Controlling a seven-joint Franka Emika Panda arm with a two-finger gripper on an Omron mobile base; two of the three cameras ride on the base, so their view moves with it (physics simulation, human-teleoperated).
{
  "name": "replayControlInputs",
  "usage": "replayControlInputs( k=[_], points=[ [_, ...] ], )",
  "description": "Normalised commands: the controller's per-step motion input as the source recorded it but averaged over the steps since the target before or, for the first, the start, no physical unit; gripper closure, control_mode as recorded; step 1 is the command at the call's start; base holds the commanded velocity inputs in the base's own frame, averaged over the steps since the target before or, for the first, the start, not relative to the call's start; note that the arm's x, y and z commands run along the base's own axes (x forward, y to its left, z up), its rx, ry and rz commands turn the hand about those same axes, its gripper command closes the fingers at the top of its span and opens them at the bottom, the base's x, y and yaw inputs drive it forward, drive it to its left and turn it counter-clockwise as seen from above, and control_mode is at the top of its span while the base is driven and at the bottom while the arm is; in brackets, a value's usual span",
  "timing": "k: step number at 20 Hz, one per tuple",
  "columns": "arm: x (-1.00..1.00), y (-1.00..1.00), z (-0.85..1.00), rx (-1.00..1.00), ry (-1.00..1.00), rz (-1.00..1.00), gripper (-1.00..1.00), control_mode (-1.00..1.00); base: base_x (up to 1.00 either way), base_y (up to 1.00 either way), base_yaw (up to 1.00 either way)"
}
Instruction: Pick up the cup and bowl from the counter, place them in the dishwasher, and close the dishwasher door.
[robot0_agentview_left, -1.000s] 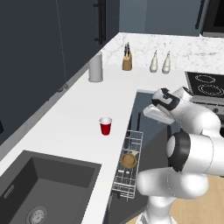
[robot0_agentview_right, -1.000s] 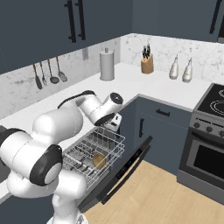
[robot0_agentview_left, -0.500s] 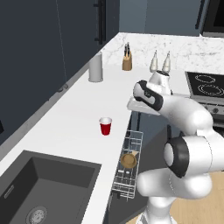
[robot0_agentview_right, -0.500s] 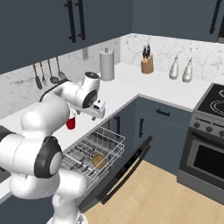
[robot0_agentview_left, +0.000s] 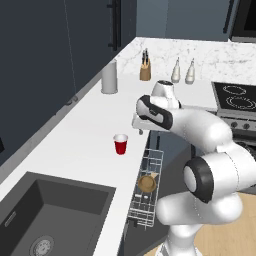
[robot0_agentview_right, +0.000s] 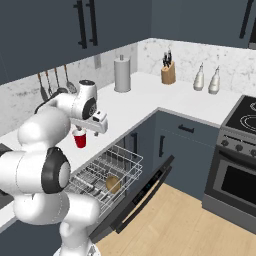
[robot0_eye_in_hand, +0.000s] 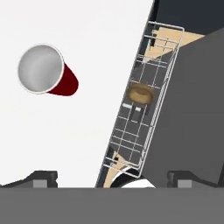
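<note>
Hand view — gripper (robot0_eye_in_hand: 112, 177) swung from rack to counter (robot0_agentview_left: 85, 130), jaws wide, empty.
Bowl (robot0_eye_in_hand: 140, 94) racked; red cup (robot0_eye_in_hand: 47, 71) upright — next pick.

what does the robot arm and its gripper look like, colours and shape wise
The arm is glossy white, built of fat rounded segments with dark grey to black discs at the joints. No cables or markings are visible. The gripper is a pale grey boxy block at the wrist. In the hand view its two fingertips are small, dark and square-ended.
</note>
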Motion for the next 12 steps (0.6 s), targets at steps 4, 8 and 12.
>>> replayControlInputs(
  k=[4, 8, 12],
  points=[
    [0.32, 0.2, -0.1, 0.03, 0.08, 0.0, -1.0, -1.0, 0.0, 0.0, 0.0],
    [0.33, 0.18, -0.21, 0.02, 0.01, 0.0, -1.0, -1.0, 0.0, 0.0, 0.0],
    [0.2, 0.31, -0.12, 0.0, 0.0, 0.0, -1.0, -1.0, 0.0, 0.0, 0.0]
  ],
)
